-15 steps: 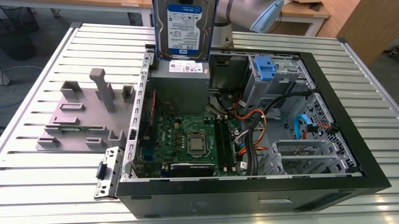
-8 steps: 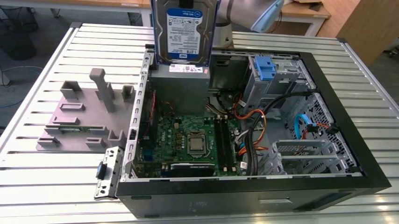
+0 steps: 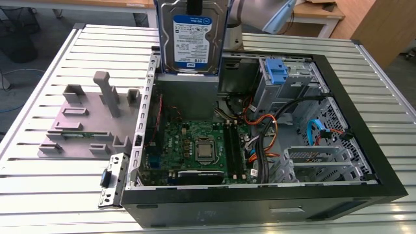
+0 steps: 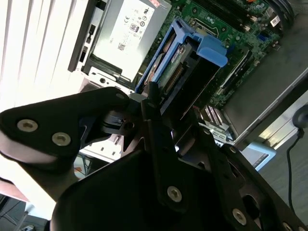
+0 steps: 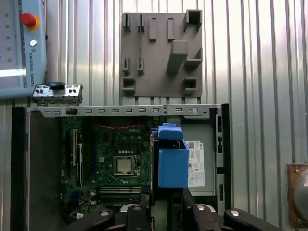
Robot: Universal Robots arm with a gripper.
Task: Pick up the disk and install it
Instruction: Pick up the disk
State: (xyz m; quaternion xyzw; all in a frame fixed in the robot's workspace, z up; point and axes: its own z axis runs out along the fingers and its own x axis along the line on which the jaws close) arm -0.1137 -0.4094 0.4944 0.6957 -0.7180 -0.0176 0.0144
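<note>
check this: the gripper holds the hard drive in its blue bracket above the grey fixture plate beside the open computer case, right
No. The gripper holds the hard drive in its blue bracket above the open computer case, over the power supply, not above the grey fixture plate, which lies beside the case. The exterior view shows it.
</note>
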